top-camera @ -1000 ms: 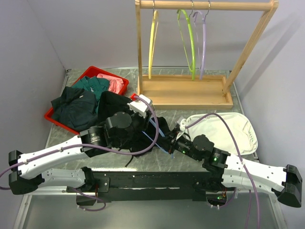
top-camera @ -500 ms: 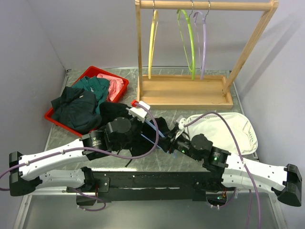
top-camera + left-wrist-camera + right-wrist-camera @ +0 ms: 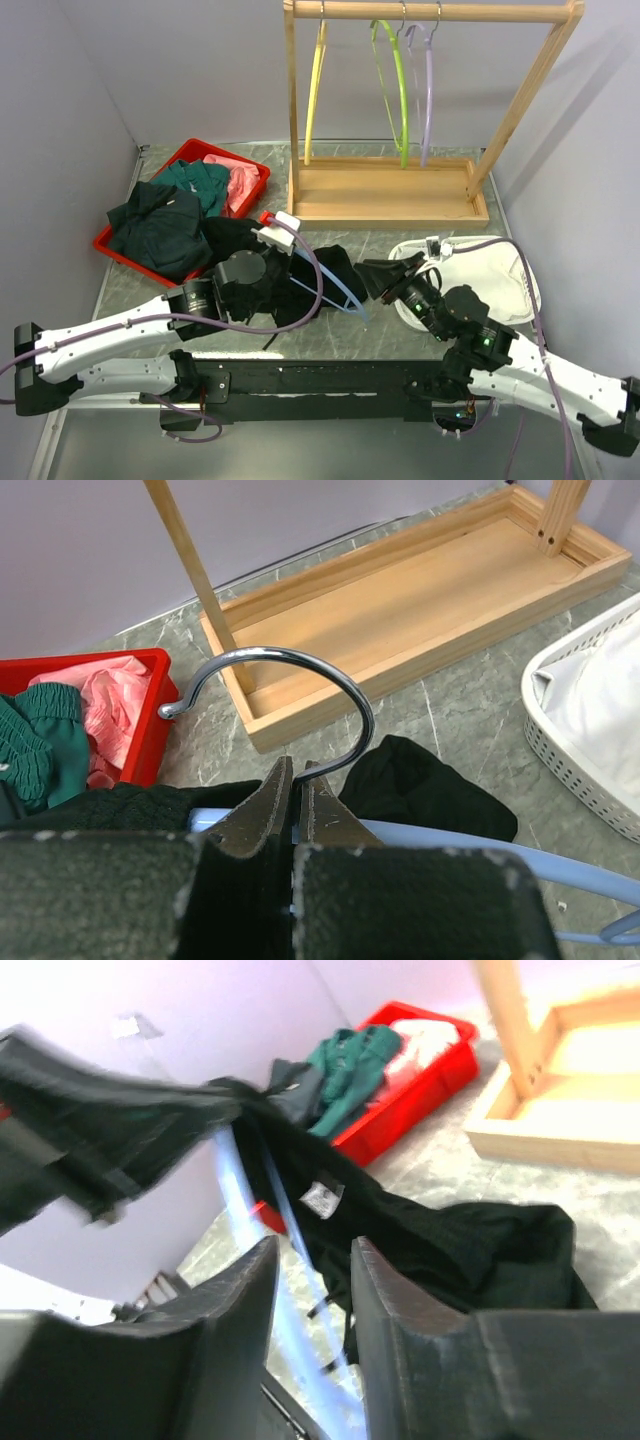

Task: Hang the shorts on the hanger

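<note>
— Seen from above, which step is in hand?
— The draping, by the look of it. The hanger (image 3: 342,284) slants across the table (image 3: 330,335) with the shorts (image 3: 335,262) bunched about its upper end. Whether any cloth lies over the bar cannot be told from there.
— And the count?
— One blue hanger and one pair of shorts. The rack (image 3: 385,195) carries three more: a yellow hanger (image 3: 313,90), a green hanger (image 3: 398,90) and a lilac hanger (image 3: 428,100). There is also one red tray (image 3: 187,150) and one white basket (image 3: 530,290).
— The left wrist view?
— The left gripper (image 3: 297,790) is pinched tight on the hanger's neck, just under the metal hook (image 3: 300,670). The shorts lie beyond, touching the blue arm.
— The right wrist view?
— The right gripper (image 3: 312,1255) has its fingers apart with nothing between them (the picture is blurred). It is aimed at the shorts, which droop across the hanger.
— What next?
— Probably the right arm should take a free edge and draw it over the bar while the left steadies the hanger. Limp cloth may slide off.
</note>
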Tool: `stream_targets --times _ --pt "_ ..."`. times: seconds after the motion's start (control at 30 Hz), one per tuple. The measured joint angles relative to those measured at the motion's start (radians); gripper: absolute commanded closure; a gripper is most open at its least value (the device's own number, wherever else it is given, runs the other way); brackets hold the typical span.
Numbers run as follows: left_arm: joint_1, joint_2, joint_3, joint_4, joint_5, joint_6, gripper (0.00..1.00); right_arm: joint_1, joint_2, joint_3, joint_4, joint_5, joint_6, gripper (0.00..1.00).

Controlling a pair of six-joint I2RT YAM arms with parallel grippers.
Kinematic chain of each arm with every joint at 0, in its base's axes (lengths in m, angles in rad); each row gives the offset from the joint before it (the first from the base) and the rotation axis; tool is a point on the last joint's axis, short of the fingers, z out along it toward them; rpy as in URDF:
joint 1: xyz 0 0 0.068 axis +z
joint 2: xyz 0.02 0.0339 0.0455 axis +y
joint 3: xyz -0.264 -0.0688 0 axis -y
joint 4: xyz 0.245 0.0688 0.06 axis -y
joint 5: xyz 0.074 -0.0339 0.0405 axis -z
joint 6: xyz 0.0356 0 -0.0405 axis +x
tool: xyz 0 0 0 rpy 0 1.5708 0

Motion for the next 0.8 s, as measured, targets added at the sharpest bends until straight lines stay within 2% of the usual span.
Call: stream_targets --times 0.07,0.13,0.2,0.27,0.47,0.8 --pt "0.000 -0.014 -0.010 0.004 -0.002 0.000 0.99 -0.068 -0.010 -0.026 0.002 -0.032 0.053 0.64" --pt "0.000 -0.031 -0.016 0.013 -0.002 0.000 0.99 -0.195 0.027 -0.078 0.040 -0.139 0.103 0.63" --pt "0.000 -0.044 -0.016 0.021 -0.002 0.000 0.99 -0.318 0.112 -0.137 0.089 -0.252 0.146 0.61" --pt "0.000 -0.054 -0.016 0.026 -0.002 0.000 0.99 -0.366 0.216 -0.166 0.126 -0.329 0.163 0.60" --pt "0.003 -0.053 -0.016 0.031 -0.001 0.001 0.99 -0.362 0.467 -0.164 0.253 -0.443 0.167 0.58" --pt "0.007 -0.051 0.011 0.028 0.000 0.013 0.99 -0.287 0.722 -0.094 0.425 -0.413 0.171 0.59"
